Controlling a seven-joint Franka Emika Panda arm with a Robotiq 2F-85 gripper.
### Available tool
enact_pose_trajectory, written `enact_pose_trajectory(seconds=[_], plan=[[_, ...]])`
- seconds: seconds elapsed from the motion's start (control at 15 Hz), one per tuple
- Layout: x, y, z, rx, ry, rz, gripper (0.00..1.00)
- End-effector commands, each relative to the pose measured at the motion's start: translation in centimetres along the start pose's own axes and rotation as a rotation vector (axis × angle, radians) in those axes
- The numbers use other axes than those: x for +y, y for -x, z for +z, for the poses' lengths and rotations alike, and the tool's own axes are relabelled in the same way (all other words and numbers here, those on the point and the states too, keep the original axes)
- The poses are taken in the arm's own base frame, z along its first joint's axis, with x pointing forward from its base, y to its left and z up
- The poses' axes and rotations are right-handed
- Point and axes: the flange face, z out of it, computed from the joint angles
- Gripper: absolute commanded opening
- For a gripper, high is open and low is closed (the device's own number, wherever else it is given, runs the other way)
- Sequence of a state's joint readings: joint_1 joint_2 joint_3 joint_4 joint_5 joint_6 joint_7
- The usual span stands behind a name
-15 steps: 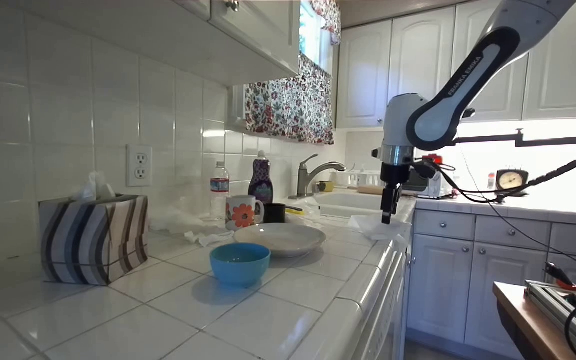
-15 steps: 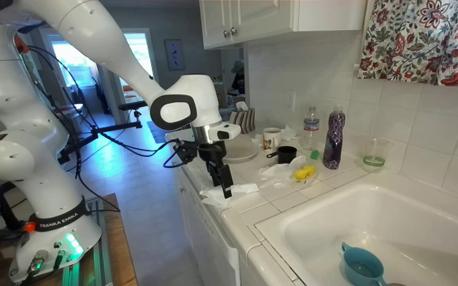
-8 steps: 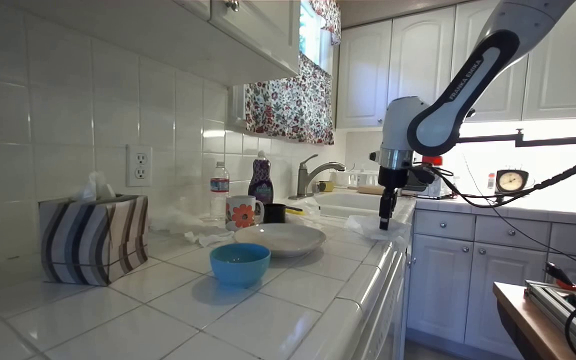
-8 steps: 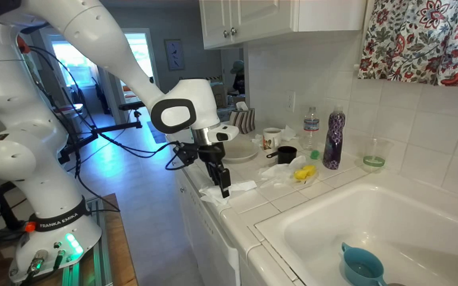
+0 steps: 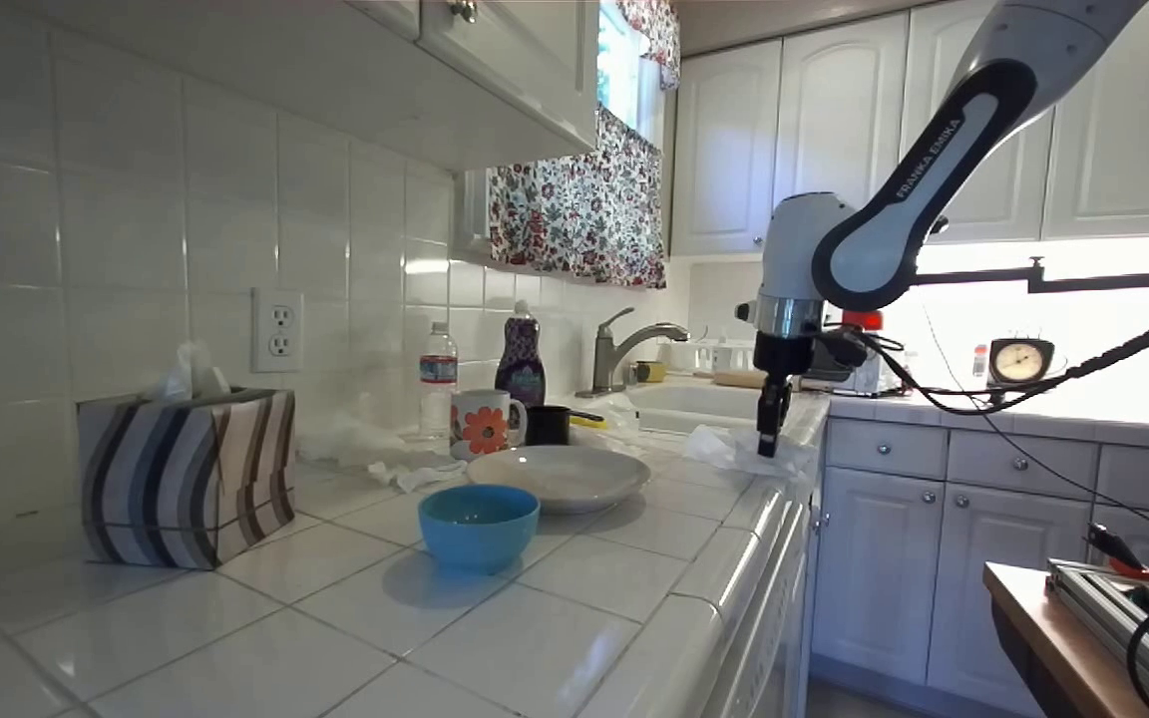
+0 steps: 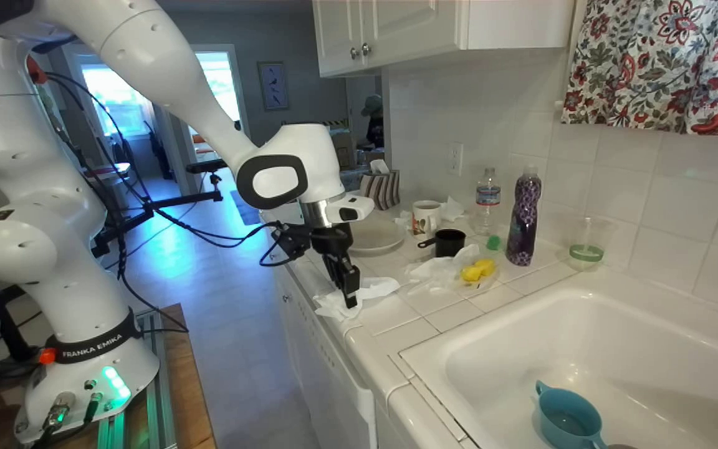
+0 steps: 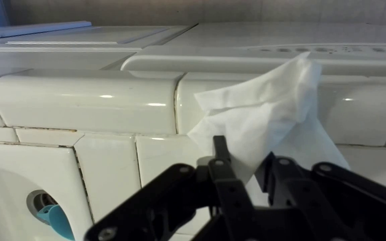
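Tissue (image 7: 263, 117) lies more bunched than 1 second ago by the gripper (image 7: 245, 152), whose 2 fingers (image 7: 220, 147) stand apart.

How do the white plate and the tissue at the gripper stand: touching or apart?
Apart. An exterior view shows a strip of counter between the plate and the tissue.

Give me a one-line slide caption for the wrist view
An end effector, its fingers apart, at a crumpled white tissue on the edge of a tiled counter by the sink.
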State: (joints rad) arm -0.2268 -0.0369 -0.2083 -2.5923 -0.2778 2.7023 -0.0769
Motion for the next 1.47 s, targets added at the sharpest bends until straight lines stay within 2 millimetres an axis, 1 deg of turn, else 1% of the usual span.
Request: enact_pose_trajectory(seconds=[0.0,0.07,0.13,0.2,0.53,0.93,1.13,1.4], plan=[[0.0,0.0,0.0,-0.001,0.0,0.0,0.26],[0.0,0.0,0.0,-0.001,0.0,0.0,0.06],[0.2,-0.3,-0.1,0.007,-0.001,0.011,0.05],[0.4,-0.8,-0.1,0.014,0.008,0.015,0.0],[1.1,-3.0,0.2,0.025,0.018,0.021,0.0],[1.3,-7.2,1.4,0.044,0.033,0.016,0.0],[0.6,-9.5,1.9,0.059,0.035,-0.003,0.0],[-1.5,-12.1,2.4,0.076,0.034,-0.05,0.0]])
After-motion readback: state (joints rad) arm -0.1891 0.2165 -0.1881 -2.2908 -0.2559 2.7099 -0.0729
